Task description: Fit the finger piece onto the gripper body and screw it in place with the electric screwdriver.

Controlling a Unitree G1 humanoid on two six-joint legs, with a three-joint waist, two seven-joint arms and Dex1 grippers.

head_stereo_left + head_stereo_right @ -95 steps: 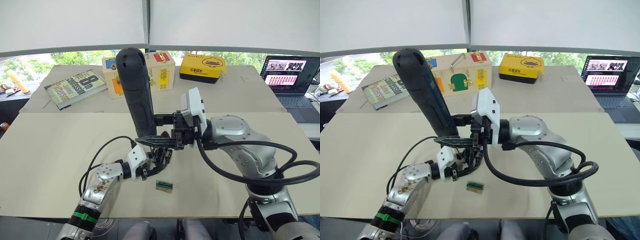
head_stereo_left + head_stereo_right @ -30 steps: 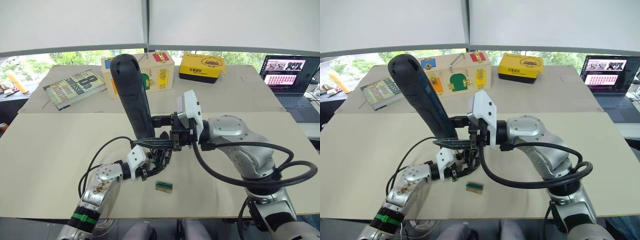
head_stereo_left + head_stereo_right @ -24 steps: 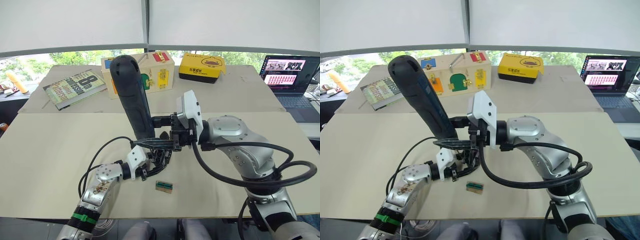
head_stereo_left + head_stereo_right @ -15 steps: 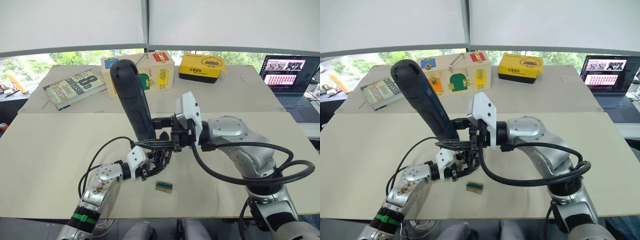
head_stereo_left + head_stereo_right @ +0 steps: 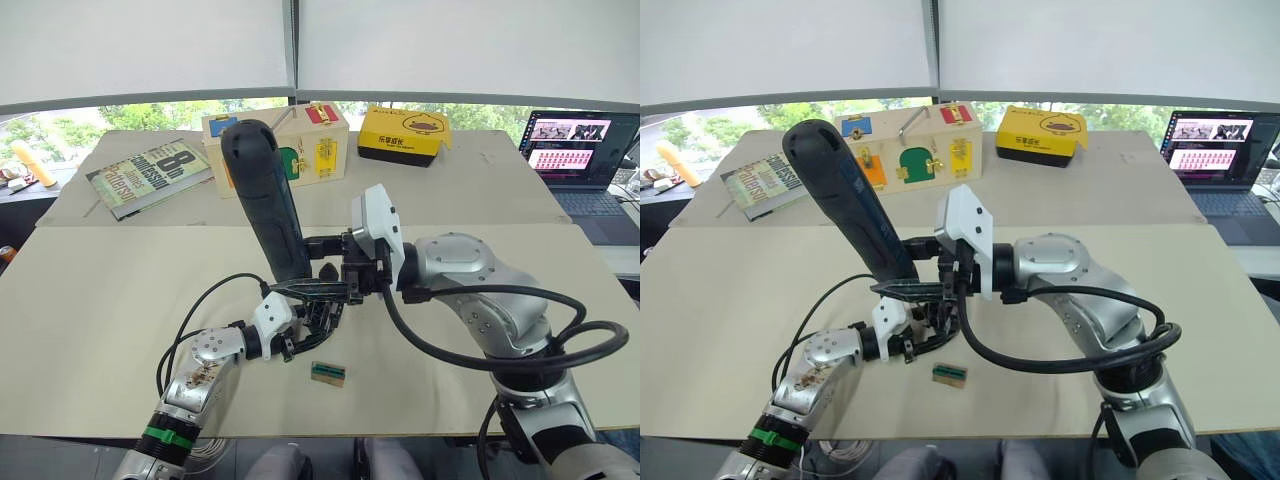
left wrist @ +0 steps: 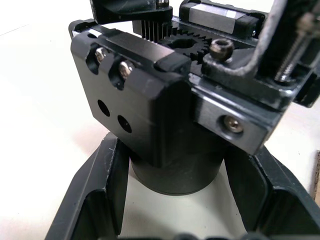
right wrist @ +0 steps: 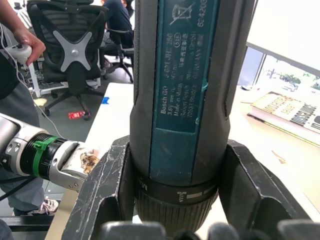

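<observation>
On beige table (image 5: 100, 300), near front centre: chunky black metal gripper body (image 6: 150, 105), gear teeth and screw heads visible, clamped by left gripper (image 6: 175, 200). Right gripper (image 7: 175, 200) grips thick dark grey cylindrical electric screwdriver (image 5: 265, 200); long axis near-vertical, butt up tilted left, nose down above body.

Tabletop (image 5: 90, 300): beige, wide before me.
Windows (image 5: 150, 115): green trees outside, white blinds (image 5: 140, 45) down.
Office chair (image 7: 75, 55): black, beyond.

Head stereo overhead; wrist cameras tight close-ups.
</observation>
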